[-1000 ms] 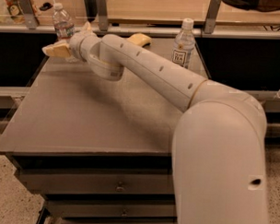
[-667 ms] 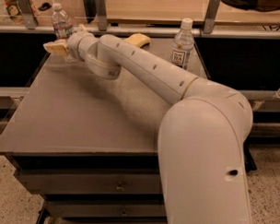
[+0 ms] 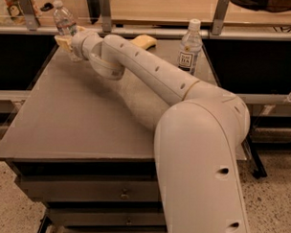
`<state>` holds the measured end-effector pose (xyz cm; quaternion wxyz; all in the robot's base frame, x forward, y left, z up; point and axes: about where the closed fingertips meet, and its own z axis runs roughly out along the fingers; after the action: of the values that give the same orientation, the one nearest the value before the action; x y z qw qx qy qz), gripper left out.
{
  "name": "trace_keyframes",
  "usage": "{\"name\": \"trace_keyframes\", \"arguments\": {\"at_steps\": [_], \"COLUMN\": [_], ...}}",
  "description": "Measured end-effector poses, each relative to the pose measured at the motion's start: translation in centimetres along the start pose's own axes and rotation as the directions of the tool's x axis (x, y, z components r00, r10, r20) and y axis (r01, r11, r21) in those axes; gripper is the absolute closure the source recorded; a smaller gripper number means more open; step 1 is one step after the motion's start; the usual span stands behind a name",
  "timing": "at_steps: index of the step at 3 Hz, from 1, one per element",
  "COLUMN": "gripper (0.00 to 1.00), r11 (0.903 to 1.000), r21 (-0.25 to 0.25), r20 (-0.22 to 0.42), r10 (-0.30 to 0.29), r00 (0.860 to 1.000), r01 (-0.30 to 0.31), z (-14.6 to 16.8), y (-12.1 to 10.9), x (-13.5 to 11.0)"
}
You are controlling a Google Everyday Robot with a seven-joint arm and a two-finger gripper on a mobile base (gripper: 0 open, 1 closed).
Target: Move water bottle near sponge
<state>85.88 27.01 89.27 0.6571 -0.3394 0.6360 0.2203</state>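
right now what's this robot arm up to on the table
A single robot arm is stretched across the grey table, with its gripper at the far left corner, right at the base of the small water bottle, which stands upright. The pale yellow sponge lies further right along the back edge, partly behind the arm. A taller bottle stands to its right. The water bottle is not yet near the sponge.

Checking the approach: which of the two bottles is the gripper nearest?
The small ribbed water bottle at the back-left corner; the gripper is right at its base. The taller dark-labelled bottle stands far right.
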Motion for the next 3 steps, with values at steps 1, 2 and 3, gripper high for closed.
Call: {"name": "trace_keyframes", "arguments": {"at_steps": [1, 2, 3], "gripper": [0.88, 1.00, 1.00], "r11": [0.9992, 0.9944, 0.9849], "r21": [0.038, 0.099, 0.162], "r20": [-0.019, -0.058, -0.103], "r10": [-0.011, -0.031, -0.046], "r00": [1.000, 0.998, 0.994], "r01": [0.012, 0.036, 0.063], "z": [-1.0, -3.2, -5.3], "y": [-1.4, -3.3, -5.0], "x": [0.0, -0.1, 0.0]}}
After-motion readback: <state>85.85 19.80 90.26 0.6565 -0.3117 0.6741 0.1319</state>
